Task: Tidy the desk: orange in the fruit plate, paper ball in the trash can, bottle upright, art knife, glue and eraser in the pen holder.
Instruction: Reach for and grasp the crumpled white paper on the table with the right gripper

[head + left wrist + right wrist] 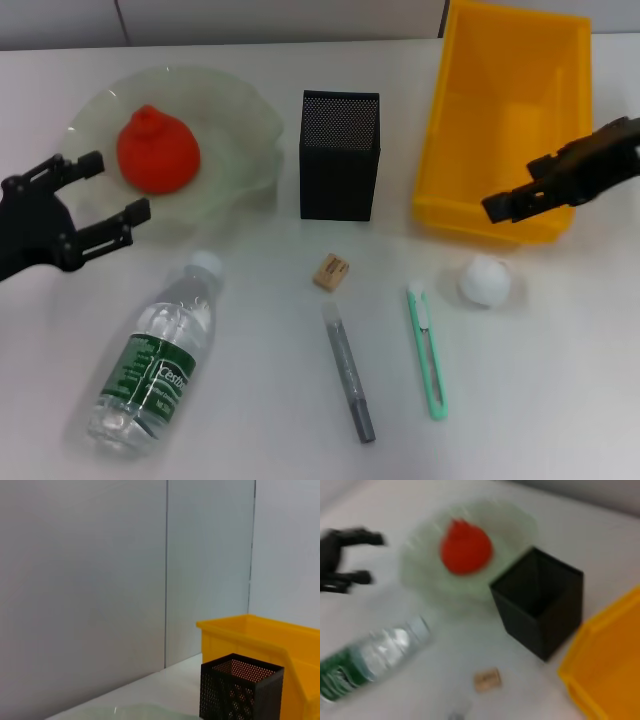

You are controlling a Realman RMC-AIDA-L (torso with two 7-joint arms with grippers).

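The orange [157, 150] lies in the fruit plate [240, 115] at the back left. My left gripper [115, 187] is open and empty just left of the plate; it also shows in the right wrist view [355, 557]. My right gripper [510, 188] is open and empty, in front of the yellow trash can [510, 110], above the paper ball [485, 280]. The bottle [160, 360] lies on its side at the front left. The eraser [331, 272], glue [348, 372] and art knife [426, 352] lie on the desk [560, 400] in front of the pen holder [340, 155].
The right wrist view shows the orange [466, 547], pen holder [540, 610], eraser [487, 679], bottle [365, 660] and a corner of the trash can [605, 675]. The left wrist view shows the pen holder [240, 687], trash can [270, 640] and a grey wall [100, 580].
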